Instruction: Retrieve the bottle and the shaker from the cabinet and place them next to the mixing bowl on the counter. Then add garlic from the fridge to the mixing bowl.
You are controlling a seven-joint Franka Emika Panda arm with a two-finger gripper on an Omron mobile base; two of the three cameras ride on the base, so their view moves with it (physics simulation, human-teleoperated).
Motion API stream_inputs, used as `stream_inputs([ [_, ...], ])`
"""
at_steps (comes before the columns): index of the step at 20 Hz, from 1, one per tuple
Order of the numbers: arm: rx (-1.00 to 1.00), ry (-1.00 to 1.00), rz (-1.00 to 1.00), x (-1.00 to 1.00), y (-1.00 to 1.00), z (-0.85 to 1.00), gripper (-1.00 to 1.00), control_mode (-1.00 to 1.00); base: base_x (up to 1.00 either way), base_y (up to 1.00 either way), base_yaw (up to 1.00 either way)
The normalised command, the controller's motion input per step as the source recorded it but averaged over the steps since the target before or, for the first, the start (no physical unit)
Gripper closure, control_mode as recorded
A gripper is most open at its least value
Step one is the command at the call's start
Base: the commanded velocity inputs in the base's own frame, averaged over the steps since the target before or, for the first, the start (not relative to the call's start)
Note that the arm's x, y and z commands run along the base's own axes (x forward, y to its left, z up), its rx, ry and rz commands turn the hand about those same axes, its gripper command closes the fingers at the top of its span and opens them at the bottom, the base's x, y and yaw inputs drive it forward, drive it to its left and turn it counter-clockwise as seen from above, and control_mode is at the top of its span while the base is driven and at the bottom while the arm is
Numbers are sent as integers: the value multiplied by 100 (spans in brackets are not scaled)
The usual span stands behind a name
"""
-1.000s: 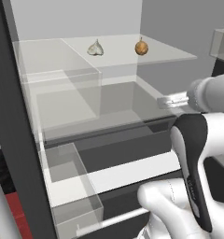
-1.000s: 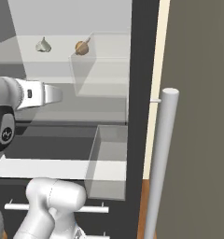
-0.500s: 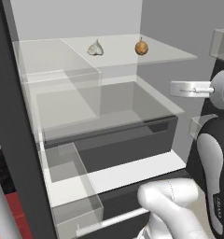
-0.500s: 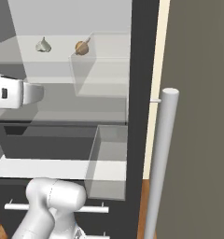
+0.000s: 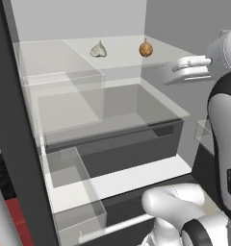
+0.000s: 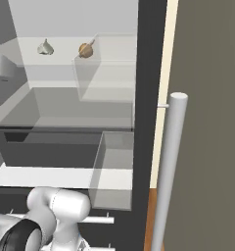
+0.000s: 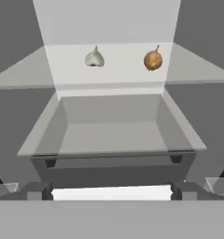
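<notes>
Inside the open fridge [image 5: 21, 144], the garlic [image 5: 98, 49] sits toward the back of a glass shelf [image 5: 40, 55], with a small brown onion [image 5: 146, 48] to its right, the two apart. Below the shelf is a dark grey drawer [image 7: 111, 135]. The hand view looks straight in at the garlic [image 7: 94, 58] from well back. The jaws themselves are hard to make out, though they seem spread wide and hold nothing.

We saw even, flat rendered light, soft shadows under glass shelves [image 5: 112, 53], no glare, slight low-resolution blur throughout.
</notes>
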Motion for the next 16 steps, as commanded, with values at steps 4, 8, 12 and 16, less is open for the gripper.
stream_inputs([
  [4,0,12,8,0,24,-36,-100,-100,0,0,0],
  [8,0,-7,2,25,18,-48,-100,-100,0,0,0],
  [12,0,-17,0,63,17,-48,-100,-100,0,0,0],
  [16,6,-24,0,82,5,-7,-100,-100,0,0,0],
])
